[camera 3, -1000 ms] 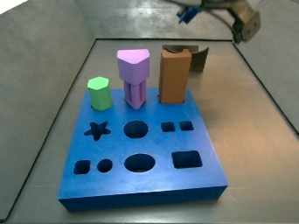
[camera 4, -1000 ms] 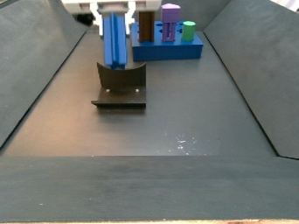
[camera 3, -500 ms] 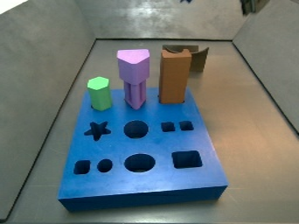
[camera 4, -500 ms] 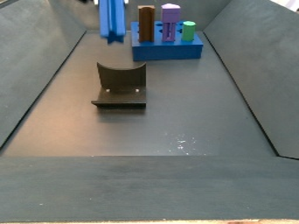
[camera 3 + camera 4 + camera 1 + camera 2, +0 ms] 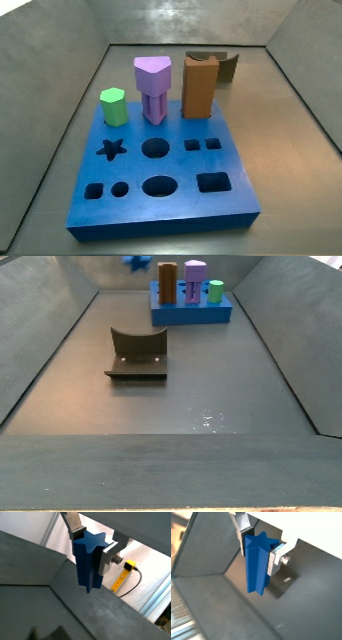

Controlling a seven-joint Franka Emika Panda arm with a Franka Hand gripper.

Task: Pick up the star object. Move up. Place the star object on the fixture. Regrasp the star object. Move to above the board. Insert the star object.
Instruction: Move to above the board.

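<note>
My gripper [image 5: 91, 543] is shut on the star object [image 5: 87, 564], a dark-blue star-section peg hanging down between the silver fingers; both wrist views show it [image 5: 256, 567]. In a side view only the peg's lower tip [image 5: 135, 261] shows at the top edge, high above the floor and behind the fixture [image 5: 138, 356]. The gripper itself is out of both side views. The blue board [image 5: 160, 225] lies on the floor with its star hole [image 5: 112, 150] open. The fixture also shows behind the orange peg in a side view [image 5: 227, 66].
A green hexagonal peg [image 5: 114, 107], a purple peg [image 5: 152, 88] and a tall orange-brown peg [image 5: 199, 85] stand upright along the board's far row. Grey walls slope up on both sides of the floor. A slotted yellow rail lies outside the bin.
My gripper has risen with the star object, away from the fixture. It has left the top of both side views; only the peg's tip remains in one.
</note>
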